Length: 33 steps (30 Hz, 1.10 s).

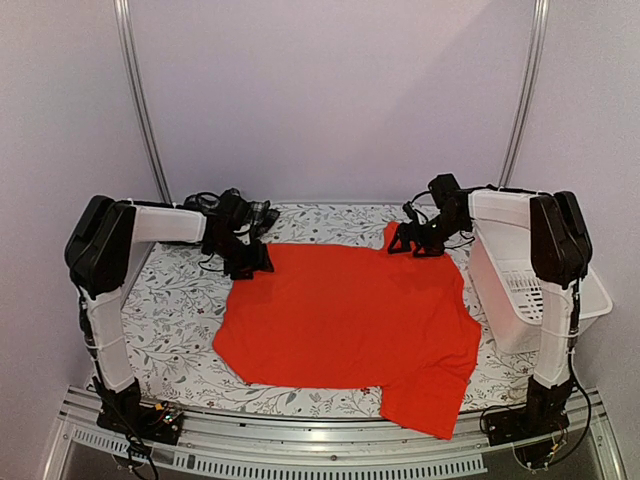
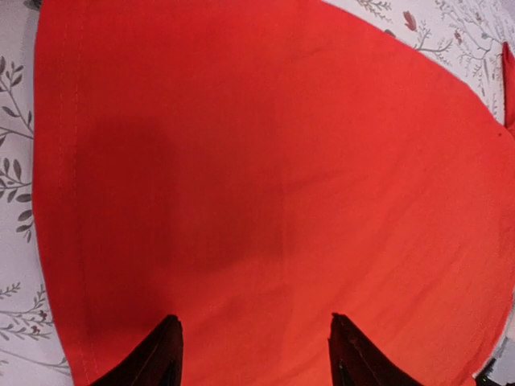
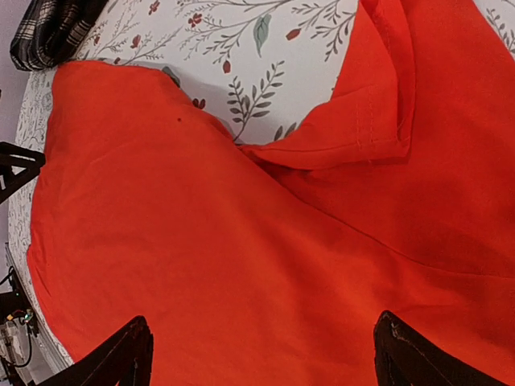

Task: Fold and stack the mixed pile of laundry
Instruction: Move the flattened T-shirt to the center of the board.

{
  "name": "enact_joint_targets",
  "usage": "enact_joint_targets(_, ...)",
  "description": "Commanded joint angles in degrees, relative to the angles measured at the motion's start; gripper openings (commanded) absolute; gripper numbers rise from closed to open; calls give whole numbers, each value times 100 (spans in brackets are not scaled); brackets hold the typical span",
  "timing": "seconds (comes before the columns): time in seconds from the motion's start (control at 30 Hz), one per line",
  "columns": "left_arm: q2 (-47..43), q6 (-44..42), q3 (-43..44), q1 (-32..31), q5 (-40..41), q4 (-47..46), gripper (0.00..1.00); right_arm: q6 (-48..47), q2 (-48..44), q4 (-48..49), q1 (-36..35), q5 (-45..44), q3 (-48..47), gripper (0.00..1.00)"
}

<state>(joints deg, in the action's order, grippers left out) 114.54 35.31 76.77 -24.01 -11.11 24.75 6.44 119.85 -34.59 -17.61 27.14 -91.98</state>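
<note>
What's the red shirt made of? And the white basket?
The red shirt looks like soft, matte cloth, maybe cotton. It lies limp and wrinkly, and you can see stitched hems. The white basket looks like hard, smooth plastic. Its walls stand stiff and have neat slots.

left arm (image 1: 165,222): post upright from near-left base, elbow high, forearm running inward, about level
left pincer (image 1: 250,262): low, tilted down, tips aimed toward centre; jaws apart with a moderate gap, both black fingertips (image 2: 165,354) at the bottom of the wrist view
right arm (image 1: 505,210): mirrors the left, elbow high, forearm reaching inward
right pincer (image 1: 408,243): low at the far side, tips aimed left; jaws spread wide
spacing: pincers well apart, facing each other
</note>
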Motion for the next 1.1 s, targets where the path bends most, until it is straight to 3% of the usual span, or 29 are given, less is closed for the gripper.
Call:
enact_joint_targets(0.0,157,74,58,136,276,137,61,-38,463,-4,10,-166,-364,94)
enact_joint_targets(0.53,407,238,-298,813,552,369,55,-11,1881,-281,-44,-482,-1987,92)
enact_joint_targets(0.87,-76,198,-1168,1370,750,322,52,116,1974,-163,-486,-271,-2131,92)
enact_joint_targets(0.97,-81,-14,-1073,1436,543,225,55,184,2139,-224,-499,-264,-2456,93)
enact_joint_targets(1.07,-153,-228,-863,1434,148,27,66,158,2284,-376,-498,-279,-2983,94)
